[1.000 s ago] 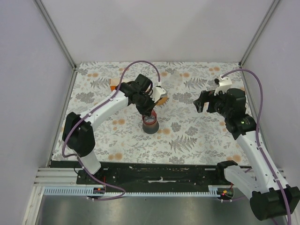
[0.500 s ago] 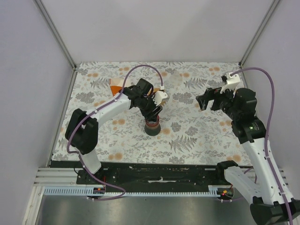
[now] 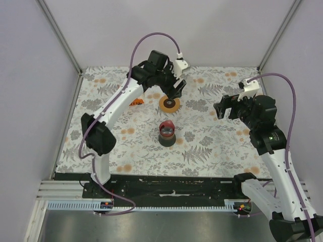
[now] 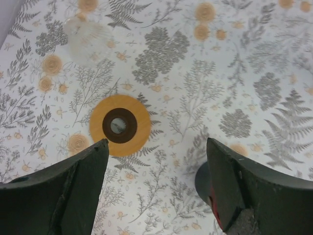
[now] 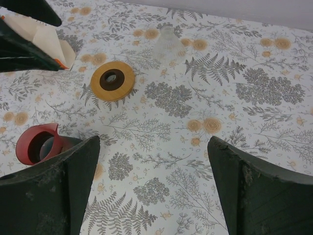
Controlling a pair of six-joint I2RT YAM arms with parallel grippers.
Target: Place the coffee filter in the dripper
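The tape roll is an orange disc with a dark centre hole, flat on the floral cloth toward the back. My left gripper (image 3: 176, 89) hovers just behind it, open and empty; in the left wrist view the tape roll lies ahead of the gripper (image 4: 157, 147). A faint, whitish cone, which I take for the coffee filter (image 4: 88, 34), lies on the cloth beyond the tape roll; the right wrist view shows the coffee filter (image 5: 166, 43) too. My right gripper (image 3: 222, 108) is open over bare cloth at the right, well away from the dripper (image 5: 126, 85).
The dripper, dark with a red top (image 3: 167, 132), stands mid-table, in front of the tape roll; the left wrist view shows the dripper (image 4: 201, 180) at my finger's edge. An orange and white pack (image 3: 136, 102) lies left of the tape roll. Grey walls enclose the table.
My left gripper has opened and swung from above the red-topped dripper back toward the far side, over the tape roll. The right arm has shifted slightly right.
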